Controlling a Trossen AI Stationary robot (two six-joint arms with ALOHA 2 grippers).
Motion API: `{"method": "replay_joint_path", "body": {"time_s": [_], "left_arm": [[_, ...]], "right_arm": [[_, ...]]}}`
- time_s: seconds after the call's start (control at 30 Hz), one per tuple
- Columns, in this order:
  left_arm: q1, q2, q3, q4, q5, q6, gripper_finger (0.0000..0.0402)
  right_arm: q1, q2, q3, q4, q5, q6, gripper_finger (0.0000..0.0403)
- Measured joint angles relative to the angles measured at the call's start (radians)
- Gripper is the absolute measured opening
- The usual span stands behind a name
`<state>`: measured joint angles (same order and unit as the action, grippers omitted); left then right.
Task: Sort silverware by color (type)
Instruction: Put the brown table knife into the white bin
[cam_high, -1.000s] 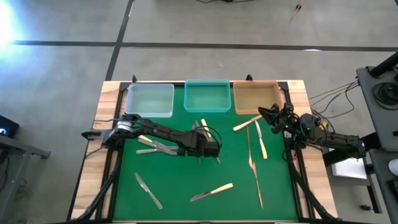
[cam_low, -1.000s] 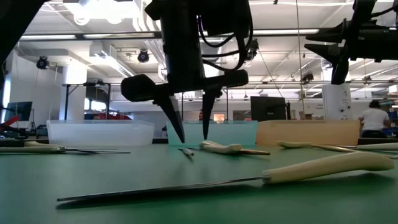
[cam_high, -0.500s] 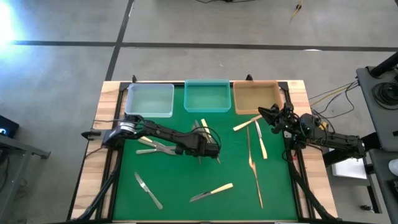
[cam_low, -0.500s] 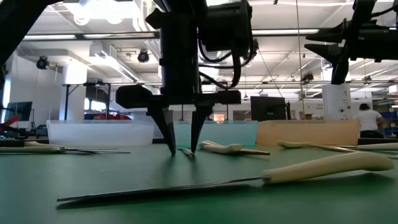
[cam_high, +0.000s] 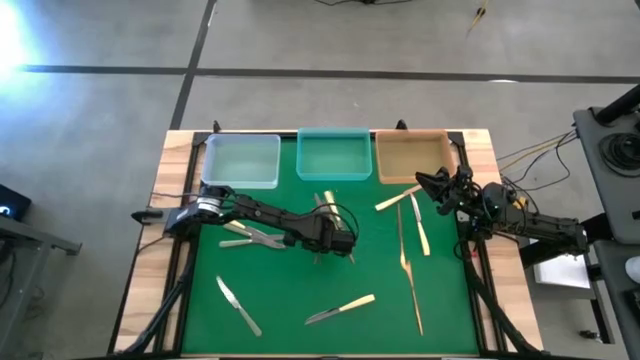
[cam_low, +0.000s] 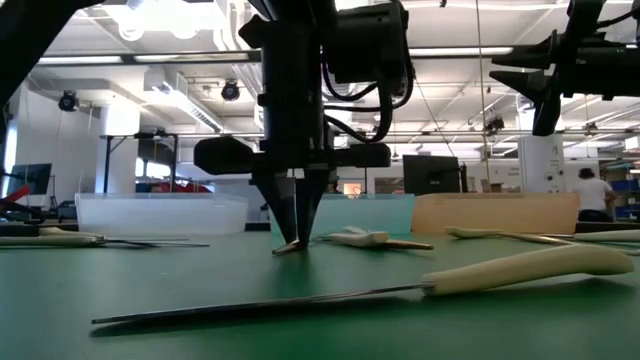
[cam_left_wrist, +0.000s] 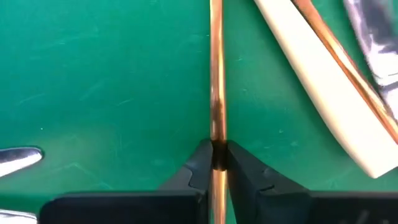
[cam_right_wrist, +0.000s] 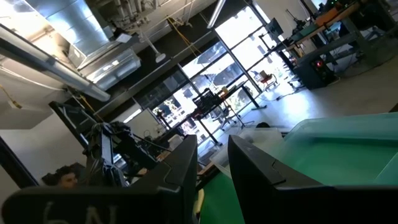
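Cream-handled knife (cam_left_wrist: 323, 87) crowds the left tool (cam_left_wrist: 216, 163); opposite side open.

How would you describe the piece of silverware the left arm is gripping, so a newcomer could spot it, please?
Start at the teal plastic bin in the middle of the back row, then come forward onto the green mat. There the left gripper has its jaws shut on a slim copper-gold utensil, far thinner than the cream-handled knife beside it.
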<state>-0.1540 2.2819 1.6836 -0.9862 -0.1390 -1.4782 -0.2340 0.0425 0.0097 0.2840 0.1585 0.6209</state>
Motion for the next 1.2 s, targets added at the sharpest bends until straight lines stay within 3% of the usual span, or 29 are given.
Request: {"method": "replay_joint_path", "body": {"time_s": [0.23, 0.63, 0.77, 0.93, 1.2], "left_arm": [[0.002, -0.009, 0.049, -0.058, -0.003, 0.047, 0.0006], [0.004, -0.007, 0.514, -0.595, -0.284, 0.129, 0.0002], [0.049, -0.096, 0.519, -0.587, -0.327, 0.250, 0.0002], [0.146, -0.249, 0.348, -0.577, -0.365, 0.358, 0.0002], [0.377, -0.644, -0.148, -0.585, -0.368, 0.466, 0.0002]], "right_arm": [[0.000, 0.000, 0.000, 0.000, 0.000, 0.000, 0.0082], [0.000, 0.000, 0.000, 0.000, 0.000, 0.000, 0.0082], [0.000, 0.003, 0.000, -0.002, 0.001, 0.000, 0.0082], [0.000, 0.011, 0.000, -0.027, -0.001, 0.000, 0.0082], [0.000, 0.025, 0.000, -0.055, -0.001, 0.000, 0.0082]]}}
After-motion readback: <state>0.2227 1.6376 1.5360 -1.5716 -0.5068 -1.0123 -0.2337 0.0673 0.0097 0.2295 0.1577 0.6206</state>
